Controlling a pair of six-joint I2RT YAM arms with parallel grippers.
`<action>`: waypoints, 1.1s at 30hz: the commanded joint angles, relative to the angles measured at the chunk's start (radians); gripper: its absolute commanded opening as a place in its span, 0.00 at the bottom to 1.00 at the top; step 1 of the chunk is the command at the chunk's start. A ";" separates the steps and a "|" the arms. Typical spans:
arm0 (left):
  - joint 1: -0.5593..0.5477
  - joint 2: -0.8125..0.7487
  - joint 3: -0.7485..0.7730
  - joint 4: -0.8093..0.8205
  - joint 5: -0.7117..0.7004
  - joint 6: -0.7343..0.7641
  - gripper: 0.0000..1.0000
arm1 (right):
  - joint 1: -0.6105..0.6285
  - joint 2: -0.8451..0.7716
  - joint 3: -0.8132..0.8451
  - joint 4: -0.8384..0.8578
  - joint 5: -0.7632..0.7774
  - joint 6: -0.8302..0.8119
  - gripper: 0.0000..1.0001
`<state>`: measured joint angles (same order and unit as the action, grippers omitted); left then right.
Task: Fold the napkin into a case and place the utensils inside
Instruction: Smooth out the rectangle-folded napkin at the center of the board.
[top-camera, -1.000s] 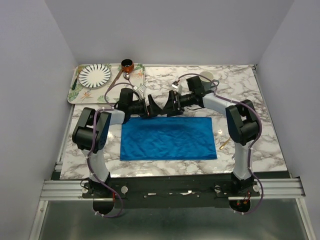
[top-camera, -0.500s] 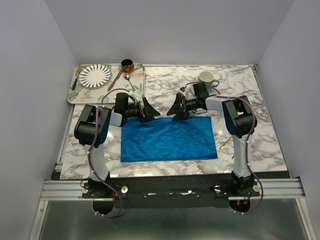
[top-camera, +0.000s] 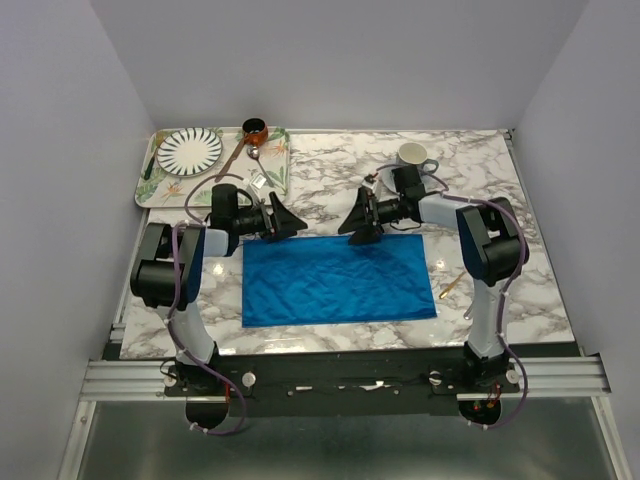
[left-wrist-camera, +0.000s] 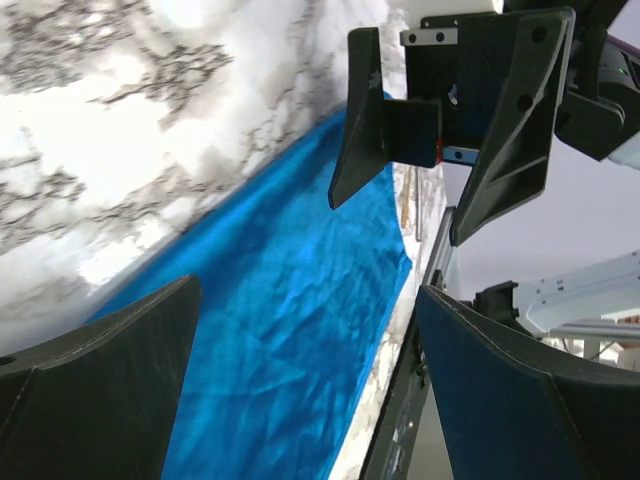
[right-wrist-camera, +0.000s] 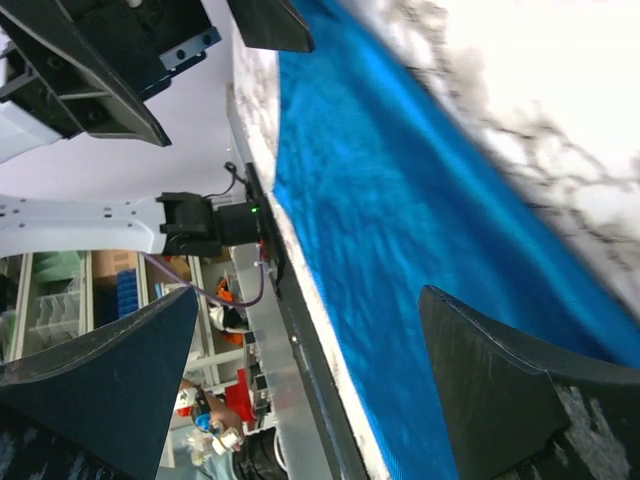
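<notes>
napkin (top-camera: 338, 280): flat on marble table (top-camera: 330, 160), between the two arms; reads as a wide rectangle, not a square, so prob. one fold is in (judgement); lightly creased, edges look lined up
case: not formed; cloth too broad for a narrow pouch, no pocket visible
L gripper (top-camera: 289, 220): fingers spread wide, nothing between them; near far-left corner of napkin, tips pointing toward R gripper; own wrist view shows cloth + table in the gap
R gripper (top-camera: 358, 220): spread wide too, empty; at far edge of napkin, approx mid-edge, facing L gripper w/ a gap between the two; contact w/ cloth: cannot tell
utensils: gold spoon (top-camera: 451, 284) on table just right of napkin; silver one not id'd for sure, a small glint near napkin's right edge may be it, too small to tell; nothing on or in the cloth
other: tray (top-camera: 165, 188) at far left w/ striped plate (top-camera: 190, 150), metal spoon (top-camera: 238, 152), brown pot (top-camera: 255, 129); white mug (top-camera: 412, 155) behind R gripper; none in play
done (est.): first fold at most
left (est.): more fold(s) to narrow cloth + make the pocket, then pick up both utensils and slide them in
stage (est.): early, most of task ahead; neither gripper has hold of anything
</notes>
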<state>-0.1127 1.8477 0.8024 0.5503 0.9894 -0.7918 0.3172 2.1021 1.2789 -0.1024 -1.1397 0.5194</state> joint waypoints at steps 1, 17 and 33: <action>-0.001 -0.062 -0.016 -0.006 0.069 0.032 0.99 | -0.010 -0.073 -0.006 -0.014 -0.058 -0.001 1.00; 0.099 0.122 -0.003 -0.062 0.077 0.112 0.99 | -0.184 0.110 0.011 -0.163 -0.065 -0.180 1.00; 0.189 0.122 0.037 -0.291 0.075 0.318 0.99 | -0.309 0.108 0.034 -0.416 -0.023 -0.375 1.00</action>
<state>0.0475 1.9450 0.8467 0.3973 1.1282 -0.6090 0.0559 2.1788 1.3148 -0.4000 -1.2400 0.2512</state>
